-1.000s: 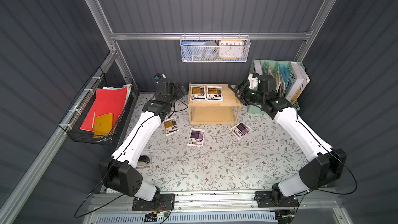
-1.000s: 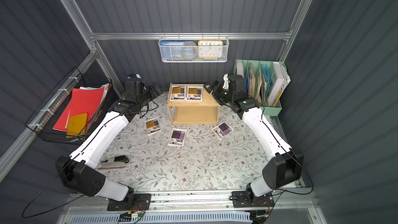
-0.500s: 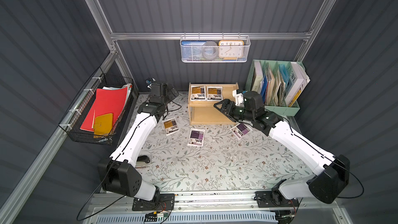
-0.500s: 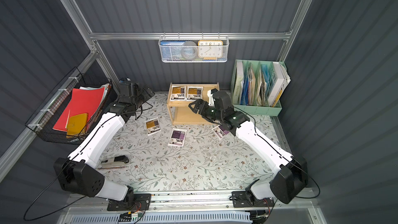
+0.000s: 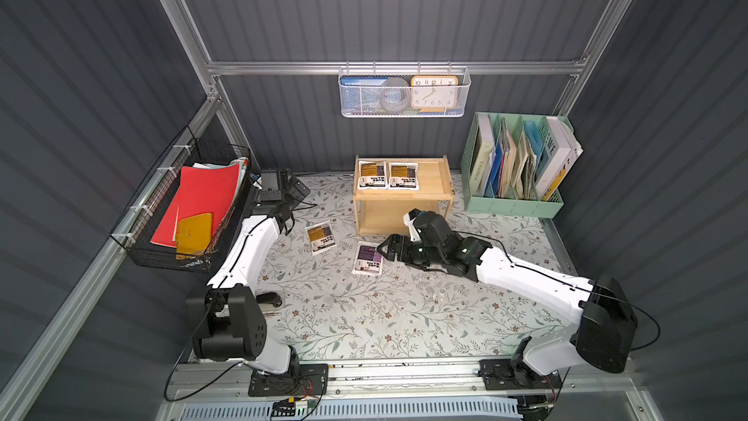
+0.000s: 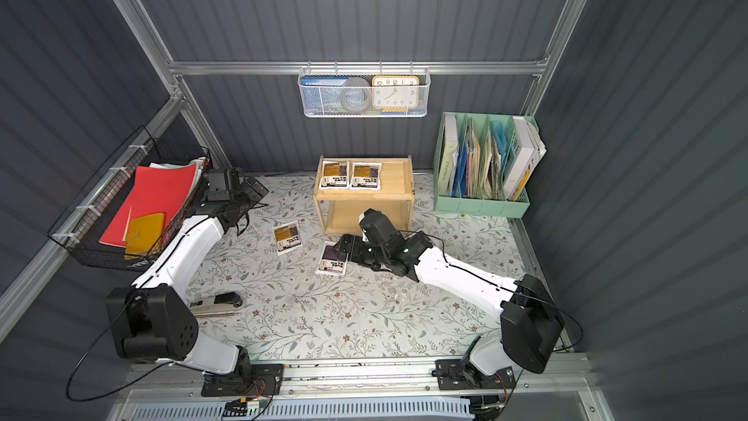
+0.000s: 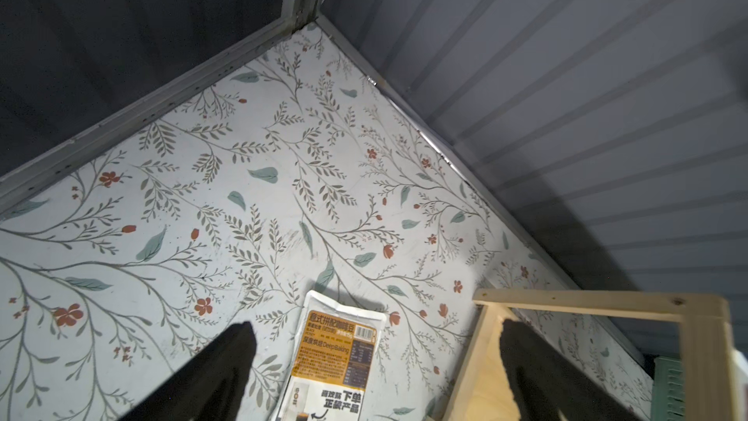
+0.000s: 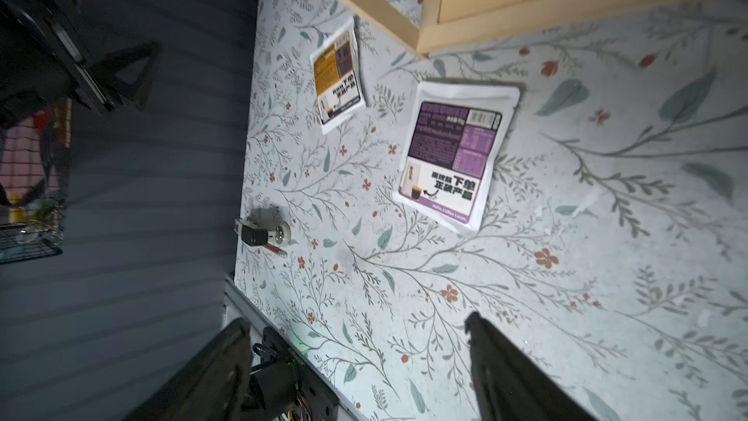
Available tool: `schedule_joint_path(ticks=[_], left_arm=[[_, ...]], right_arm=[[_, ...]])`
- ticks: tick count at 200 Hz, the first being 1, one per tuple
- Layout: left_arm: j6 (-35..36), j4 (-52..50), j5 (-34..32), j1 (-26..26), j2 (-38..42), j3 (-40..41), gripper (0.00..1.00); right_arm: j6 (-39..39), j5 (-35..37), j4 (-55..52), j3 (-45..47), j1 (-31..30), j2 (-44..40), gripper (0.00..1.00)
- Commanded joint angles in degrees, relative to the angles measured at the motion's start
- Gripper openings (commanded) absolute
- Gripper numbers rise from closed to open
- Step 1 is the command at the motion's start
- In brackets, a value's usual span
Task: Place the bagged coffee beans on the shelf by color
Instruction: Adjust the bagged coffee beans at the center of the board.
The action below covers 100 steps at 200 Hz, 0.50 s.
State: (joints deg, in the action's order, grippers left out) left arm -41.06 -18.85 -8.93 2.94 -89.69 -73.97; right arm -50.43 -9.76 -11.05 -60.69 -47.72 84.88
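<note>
The shelf (image 5: 404,200) stands at the back of the mat with two orange-labelled bagged coffee beans (image 5: 371,175) (image 5: 403,176) side by side on its top tray. A third orange pouch (image 5: 320,237) and a purple pouch (image 5: 368,257) lie flat on the mat in front of it. My right gripper (image 5: 383,251) hangs open just right of the purple pouch (image 8: 453,147), empty (image 8: 355,321). My left gripper (image 5: 297,189) stands open near the back left corner. In its wrist view the orange pouch (image 7: 336,362) lies below and between the spread fingers (image 7: 376,328), beside the shelf's post (image 7: 485,358).
A mint-green file organizer (image 5: 514,200) with books stands right of the shelf. A black wire basket (image 5: 182,212) with red folders hangs on the left wall, and a white mesh basket (image 5: 404,93) with a clock hangs on the back wall. A stapler (image 6: 216,303) lies front left.
My right arm has swung down from beside the shelf's top to the mat, next to the purple pouch. My left gripper has drawn back leftward, away from the shelf.
</note>
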Motion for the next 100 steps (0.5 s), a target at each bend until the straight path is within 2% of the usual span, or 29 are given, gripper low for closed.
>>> schedule_joint_path(ticks=[1, 61, 87, 100], left_arm=[[-0.37, 1.62, 3.28, 0.44, -4.61, 0.81, 1.00], [5.55, -4.68, 1.42, 0.58, -21.45, -9.99, 1.00], [7.34, -7.50, -2.07, 0.58, -26.21, -13.50, 1.00], [8.46, -8.64, -5.84, 0.49, -28.43, -15.13, 1.00]], right_arm=[[-2.92, 2.50, 3.41, 3.34, -1.59, 0.72, 0.86], [-6.82, 4.97, 5.64, 12.17, -2.37, -2.11, 0.86], [-7.21, 5.69, 5.45, 13.53, -2.37, -3.15, 0.86], [-7.28, 5.95, 5.34, 13.99, -2.37, -3.27, 0.86]])
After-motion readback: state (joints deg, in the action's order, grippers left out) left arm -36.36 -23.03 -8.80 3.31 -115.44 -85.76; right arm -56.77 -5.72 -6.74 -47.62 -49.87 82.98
